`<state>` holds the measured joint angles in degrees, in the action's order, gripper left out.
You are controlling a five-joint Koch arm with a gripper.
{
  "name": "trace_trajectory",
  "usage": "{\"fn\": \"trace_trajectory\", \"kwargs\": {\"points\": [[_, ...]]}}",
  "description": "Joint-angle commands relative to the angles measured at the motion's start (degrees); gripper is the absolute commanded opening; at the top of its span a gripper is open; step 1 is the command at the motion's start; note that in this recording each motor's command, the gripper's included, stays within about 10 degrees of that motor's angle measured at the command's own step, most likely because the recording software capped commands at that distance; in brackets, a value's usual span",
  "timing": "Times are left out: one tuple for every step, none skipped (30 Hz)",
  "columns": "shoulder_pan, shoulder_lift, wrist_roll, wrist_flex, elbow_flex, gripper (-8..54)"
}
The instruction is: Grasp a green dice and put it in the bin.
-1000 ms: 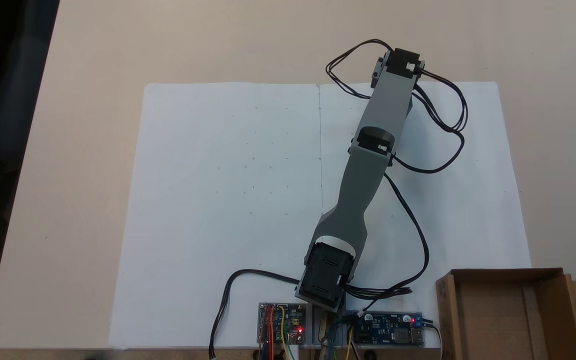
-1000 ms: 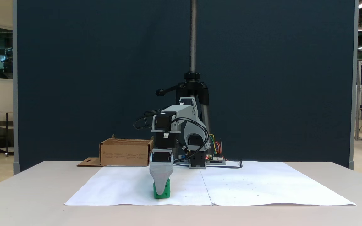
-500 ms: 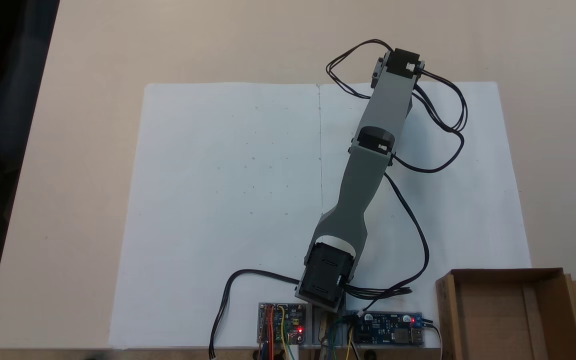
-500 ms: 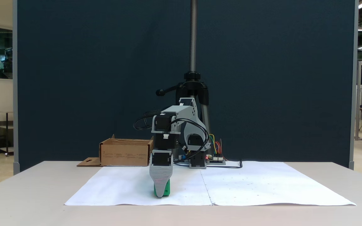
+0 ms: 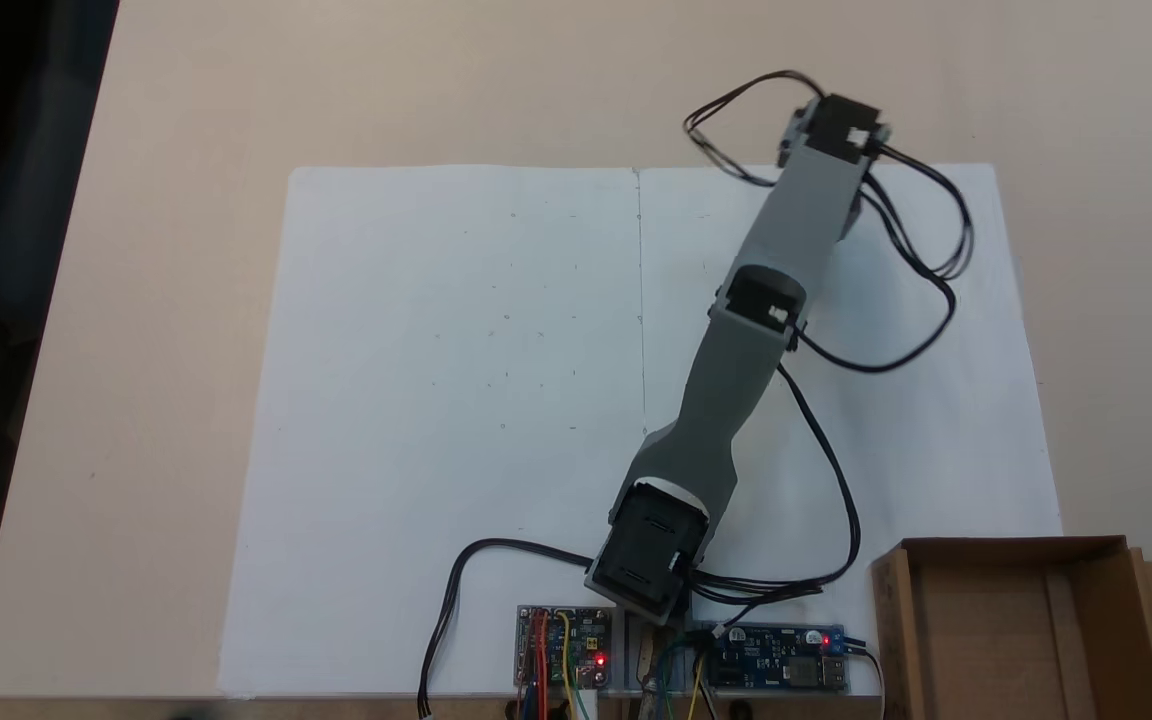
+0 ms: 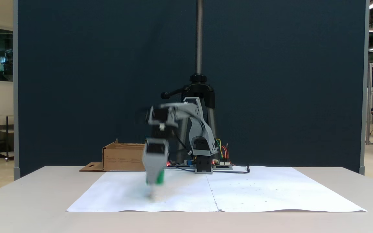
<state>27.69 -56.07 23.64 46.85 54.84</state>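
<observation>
Dice task frame, biggest items first: beige table (image 5: 156, 300) with white paper sheets (image 5: 456, 400) spread over most of it, dark blue backdrop panel (image 6: 92, 81) behind in a fixed view from the front. Grey arm (image 5: 736, 380) stretches from its base at the near paper edge out to the far right part of the paper in a fixed view from above, black cables (image 5: 921, 270) looping off its far end. Bin (image 5: 896, 620) is an open brown cardboard box with low walls, sitting at the lower right corner in that view, flap with hang-hole cutout on its right side; from the front it sits behind and left of the arm (image 6: 121, 157). Two circuit boards (image 5: 561, 635) with red LEDs lit sit at the arm base. Gripper (image 6: 154, 183) points down, motion-blurred, off the paper. Green dice (image 6: 160, 177) shows as a green smear at the gripper's lower end, up off the paper, well apart from the bin. Jaws look clamped on the dice, blur hides the contact itself. From above the arm covers gripper and dice.
</observation>
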Motion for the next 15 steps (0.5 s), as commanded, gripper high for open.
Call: {"fn": "trace_trajectory", "kwargs": {"points": [[3.43,-7.65,0.44,2.90,-2.29,11.9],[4.92,-9.40,-0.35,3.52,-2.20,12.0],[6.24,-11.16,-1.05,4.66,-2.20,11.9],[9.14,-14.06,-2.72,5.89,-1.85,11.9],[10.72,-15.29,-3.43,5.89,-1.67,11.9],[13.62,-17.23,-5.19,6.06,-1.49,11.9],[16.61,-19.42,-6.42,6.59,-1.32,11.9],[18.19,-20.30,-6.94,7.38,-1.32,11.9],[19.86,-21.45,-7.21,8.17,-1.32,12.0],[21.53,-22.24,-7.56,8.79,-1.32,11.9],[23.29,-23.03,-8.17,9.58,-1.32,11.9],[25.22,-23.99,-9.14,10.28,-1.32,11.9],[26.98,-24.43,-9.67,10.37,-1.32,11.9],[28.83,-25.05,-10.28,10.81,-1.32,11.9],[30.50,-25.49,-10.99,11.25,-1.32,11.9]]}}
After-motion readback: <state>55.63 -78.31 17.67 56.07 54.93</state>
